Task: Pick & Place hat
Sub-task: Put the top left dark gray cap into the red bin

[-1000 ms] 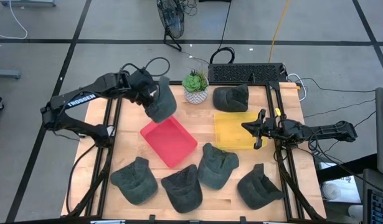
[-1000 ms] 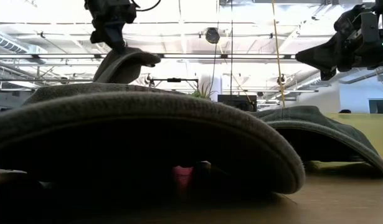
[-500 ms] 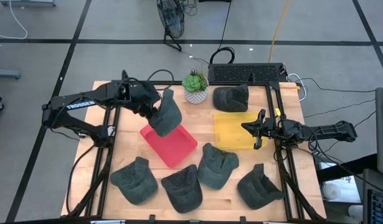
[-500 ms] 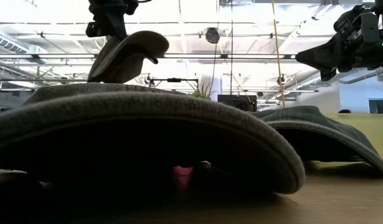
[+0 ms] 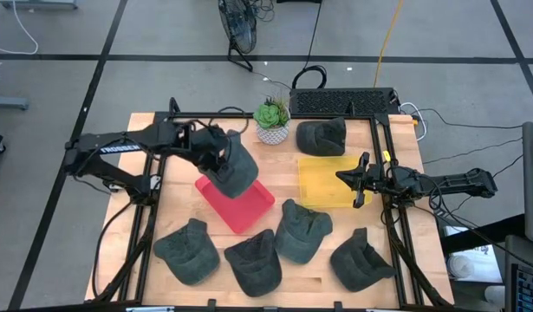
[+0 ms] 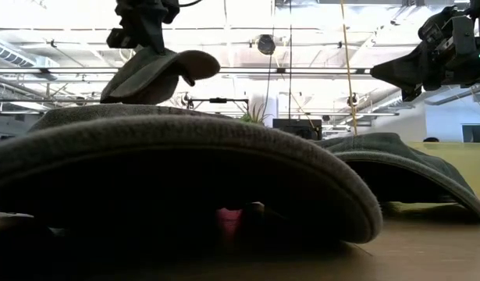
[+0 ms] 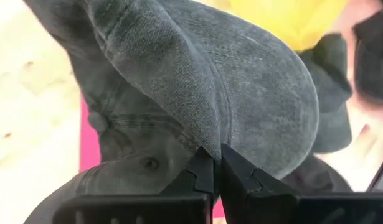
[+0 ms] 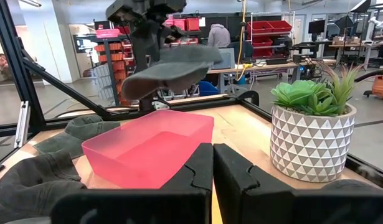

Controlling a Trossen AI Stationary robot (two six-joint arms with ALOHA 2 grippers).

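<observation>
The left end effector (image 7: 211, 163) has its fingers pinched on a fold of the grey hat (image 5: 235, 165), holding it in the air above the far corner of the red bin (image 5: 236, 198); in the right wrist view the hat (image 8: 169, 70) hangs clear of the bin's rim (image 8: 147, 130), brim roughly level. The right end effector (image 5: 340, 176) waits above the yellow bin (image 5: 322, 182), just right of the red bin, fingers pressed together on nothing; the potted plant (image 5: 271, 120) stands on the counter (image 5: 314, 277) behind the red bin, and four more hats (image 5: 187, 251) lie in front of it
</observation>
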